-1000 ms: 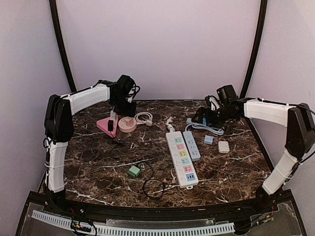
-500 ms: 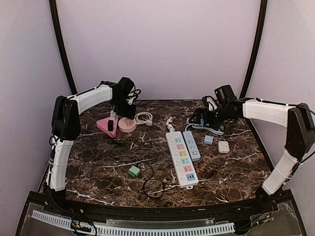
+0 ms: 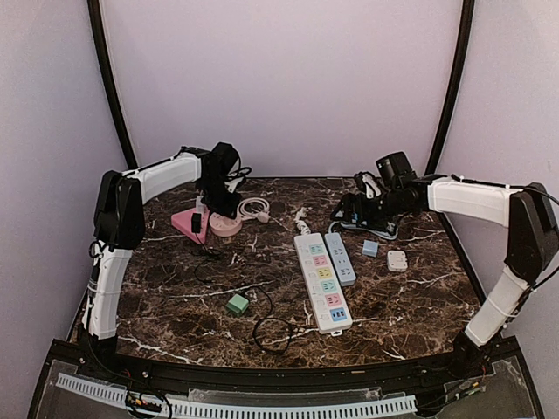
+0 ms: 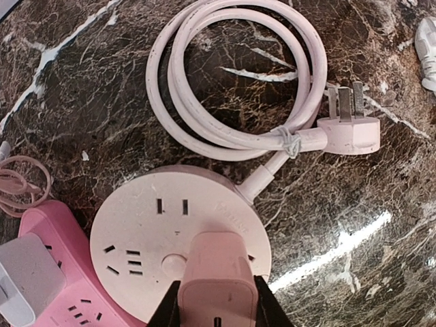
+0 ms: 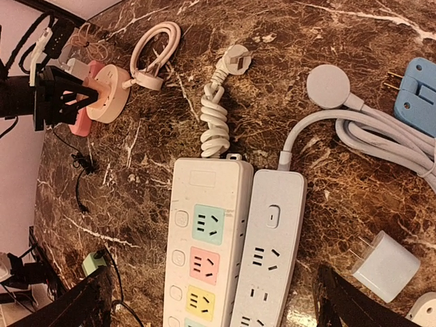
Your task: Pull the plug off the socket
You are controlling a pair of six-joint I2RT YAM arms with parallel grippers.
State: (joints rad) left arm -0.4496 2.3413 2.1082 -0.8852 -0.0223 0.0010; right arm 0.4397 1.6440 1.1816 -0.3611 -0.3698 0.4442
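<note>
Two end effectors are in view. Left end effector (image 4: 218, 310) grips the pale pink plug (image 4: 216, 283), seated in the round pink socket (image 4: 136, 225) at lower centre of the left wrist view, on the dark marble desk (image 4: 82, 88). Right end effector (image 5: 214, 303) stands wide and empty over the white power strip (image 5: 204, 238)

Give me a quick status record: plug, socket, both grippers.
plug: pink plug, plugged in at the socket's edge
socket: round pink socket, its coiled cord beside it
left gripper: shut on the pink plug, one finger on each side
right gripper: open, above the power strips, holding nothing
task: plug not yet pulled
</note>
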